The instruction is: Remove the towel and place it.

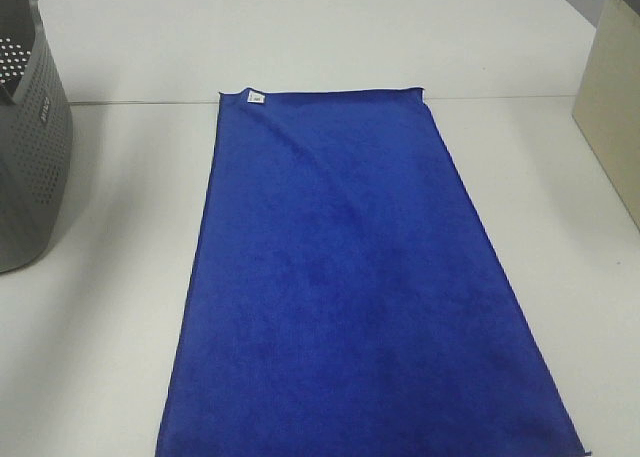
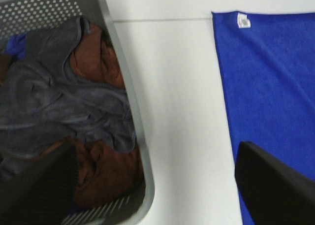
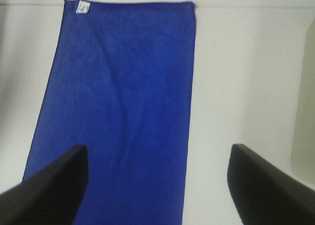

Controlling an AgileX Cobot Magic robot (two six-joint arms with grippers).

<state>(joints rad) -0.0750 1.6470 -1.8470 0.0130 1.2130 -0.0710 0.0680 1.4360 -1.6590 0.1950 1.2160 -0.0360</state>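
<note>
The royal-blue towel [image 1: 355, 277] lies spread flat on the white table, its white tag [image 1: 255, 98] at the far left corner. It also shows in the left wrist view [image 2: 270, 92] and the right wrist view [image 3: 123, 102]. Neither gripper shows in the exterior high view. My left gripper [image 2: 155, 185] is open and empty, above the table between the grey basket and the towel's edge. My right gripper [image 3: 157, 185] is open and empty, above the towel's near part and right edge.
The grey perforated basket [image 1: 30, 137] stands at the left edge; in the left wrist view its rim [image 2: 129, 102] holds grey, brown and blue cloths. A beige box [image 1: 612, 107] stands at the right edge. A seam crosses the table at the towel's far edge.
</note>
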